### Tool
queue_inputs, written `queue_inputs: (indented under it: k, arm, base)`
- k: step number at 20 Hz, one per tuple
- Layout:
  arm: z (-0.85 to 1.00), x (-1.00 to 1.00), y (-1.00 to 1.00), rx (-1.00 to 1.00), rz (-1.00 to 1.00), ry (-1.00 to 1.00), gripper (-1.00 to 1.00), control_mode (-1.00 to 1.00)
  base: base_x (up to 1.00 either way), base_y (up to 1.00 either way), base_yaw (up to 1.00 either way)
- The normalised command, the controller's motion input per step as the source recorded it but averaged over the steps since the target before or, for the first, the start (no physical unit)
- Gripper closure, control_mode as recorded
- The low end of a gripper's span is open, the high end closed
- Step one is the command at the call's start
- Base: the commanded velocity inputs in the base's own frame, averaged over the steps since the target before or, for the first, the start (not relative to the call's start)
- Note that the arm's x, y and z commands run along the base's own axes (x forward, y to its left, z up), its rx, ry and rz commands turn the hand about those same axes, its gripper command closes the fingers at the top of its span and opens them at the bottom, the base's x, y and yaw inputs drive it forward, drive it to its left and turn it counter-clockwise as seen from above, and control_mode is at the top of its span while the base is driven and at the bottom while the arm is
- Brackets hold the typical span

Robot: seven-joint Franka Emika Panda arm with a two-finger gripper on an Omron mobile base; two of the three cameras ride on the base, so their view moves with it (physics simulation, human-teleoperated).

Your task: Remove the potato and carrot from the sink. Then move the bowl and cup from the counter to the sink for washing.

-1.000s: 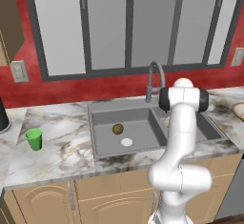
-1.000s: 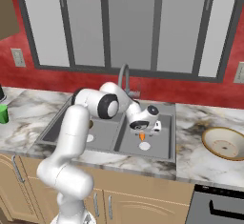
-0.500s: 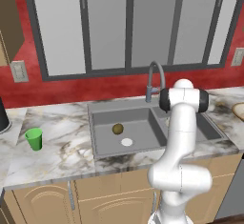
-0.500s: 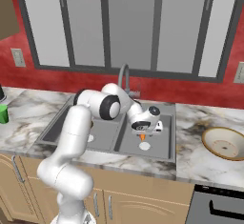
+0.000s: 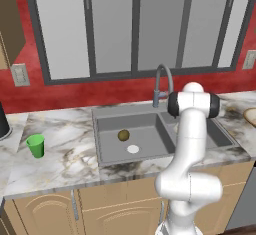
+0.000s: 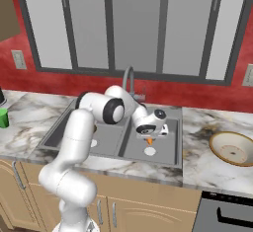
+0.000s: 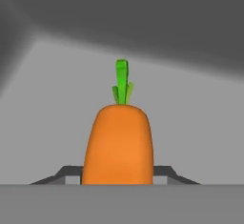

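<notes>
The orange carrot (image 7: 119, 142) with its green top lies on the floor of the grey sink's (image 5: 100, 115) right basin. My gripper (image 6: 149, 135) is low in that basin, straight over the carrot (image 6: 149, 140). In the hand view the dark fingertips (image 7: 69, 173) press against both sides of the carrot, so the gripper (image 7: 118, 173) is shut on it. The olive-brown potato (image 5: 123, 135) rests in the left basin near a white drain (image 5: 133, 149). A green cup (image 5: 35, 145) stands on the marble counter (image 5: 65, 154) at the left. The tan bowl (image 6: 231, 148) sits on the counter at the right.
The curved grey faucet (image 5: 162, 76) rises behind the sink, close to my arm. A second white drain (image 6: 149, 151) lies just in front of the carrot. A red wall with windows backs the counter. Tan cabinets stand below.
The fingers have closed inward onto the carrot's sides. The arm and the other things have stayed where they were.
</notes>
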Motion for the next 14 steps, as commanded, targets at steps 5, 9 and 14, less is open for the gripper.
queue_inputs:
  k: [5,9,14]
  arm:
    - [0.14,-0.31,-0.15,0.0,0.03,-0.02,1.0,-1.0]
    - [0.29,-0.3,-0.2,0.01,0.01,0.0,1.0,-1.0]
    - [0.45,-0.31,-0.11,0.0,0.03,0.0,1.0,-1.0]
  base:
    - [0.0,0.0,0.0]
    - [0.0,0.0,0.0]
    - [0.0,0.0,0.0]
